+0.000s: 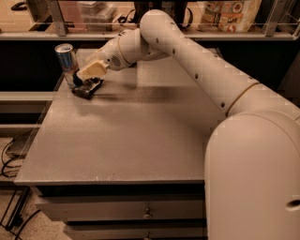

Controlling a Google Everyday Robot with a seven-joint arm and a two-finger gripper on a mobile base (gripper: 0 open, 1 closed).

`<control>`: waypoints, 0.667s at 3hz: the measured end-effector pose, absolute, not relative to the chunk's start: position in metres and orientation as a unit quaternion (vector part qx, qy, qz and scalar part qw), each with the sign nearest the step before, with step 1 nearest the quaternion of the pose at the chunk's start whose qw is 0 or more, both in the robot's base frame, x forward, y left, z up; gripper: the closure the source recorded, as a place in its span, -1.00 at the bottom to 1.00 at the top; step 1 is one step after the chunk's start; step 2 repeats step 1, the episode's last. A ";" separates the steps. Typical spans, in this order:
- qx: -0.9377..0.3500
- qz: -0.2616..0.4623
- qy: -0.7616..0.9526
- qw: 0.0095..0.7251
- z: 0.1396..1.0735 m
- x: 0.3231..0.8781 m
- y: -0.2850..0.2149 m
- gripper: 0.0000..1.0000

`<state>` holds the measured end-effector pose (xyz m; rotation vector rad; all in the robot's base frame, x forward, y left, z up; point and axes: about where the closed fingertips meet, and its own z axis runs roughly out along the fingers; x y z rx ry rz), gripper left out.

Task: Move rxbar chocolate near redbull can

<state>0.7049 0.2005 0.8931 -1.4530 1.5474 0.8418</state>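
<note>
The redbull can [67,62], slim and silver-and-blue, stands upright at the far left of the grey table [140,140]. The rxbar chocolate [88,88], in a black wrapper, is low at the table surface just right of the can's base. My gripper [84,80] reaches in from the right. It is open just above the bar, its cream fingers [93,69] slanting down to the left. The gripper's tip is very close to the can; I cannot tell if they touch.
The table's left edge runs just beyond the can. A shelf rail [197,33] with snack bags [229,14] and boxes stands behind the table. My arm [197,65] crosses the table's back right. Drawers [117,211] sit below the front edge.
</note>
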 end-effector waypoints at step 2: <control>-0.576 0.334 0.616 0.421 0.894 0.707 0.204 -1.00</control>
